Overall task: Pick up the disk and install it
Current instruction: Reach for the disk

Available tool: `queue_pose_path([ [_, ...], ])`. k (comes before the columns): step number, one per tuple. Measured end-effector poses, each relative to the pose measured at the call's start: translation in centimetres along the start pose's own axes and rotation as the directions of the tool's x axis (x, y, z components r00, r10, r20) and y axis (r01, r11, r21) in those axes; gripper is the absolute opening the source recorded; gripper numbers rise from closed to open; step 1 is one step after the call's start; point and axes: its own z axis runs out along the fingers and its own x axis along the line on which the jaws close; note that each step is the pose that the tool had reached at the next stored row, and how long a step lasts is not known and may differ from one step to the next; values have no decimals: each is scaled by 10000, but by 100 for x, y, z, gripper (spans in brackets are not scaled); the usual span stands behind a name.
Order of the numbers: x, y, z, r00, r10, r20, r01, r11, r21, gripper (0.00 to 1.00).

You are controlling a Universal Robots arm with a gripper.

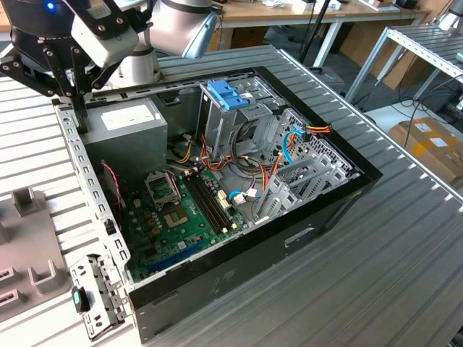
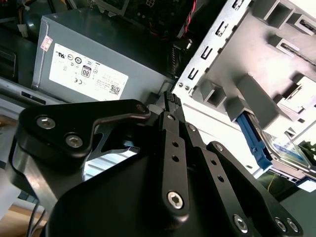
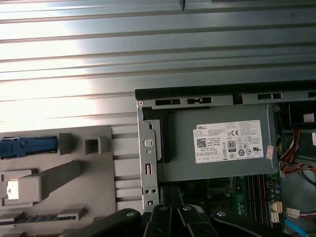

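Observation:
The disk stands on edge in a slot of the grey fixture tray, showing as a blue strip. In the second wrist view the disk is a flat piece with a blue edge beside it. My black gripper hangs over the rear left corner of the open computer case, by the perforated back wall. In both wrist views the fingers meet at the tips, and the gripper is shut with nothing in it. The disk lies off to the side of it, apart.
A big grey box with a white sticker sits just inside the case by the gripper. A metal cage with a blue top, a green board and loose cables are inside the case. The case stands on a ribbed metal table.

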Motion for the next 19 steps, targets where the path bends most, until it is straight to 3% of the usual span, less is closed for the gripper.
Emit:
queue_pose_path([
  [7,68,-5,-1,10000,0,1,0,10000,-1,11],
  [19,113,-8,-3,10000,0,0,0,10000,0,11],
])
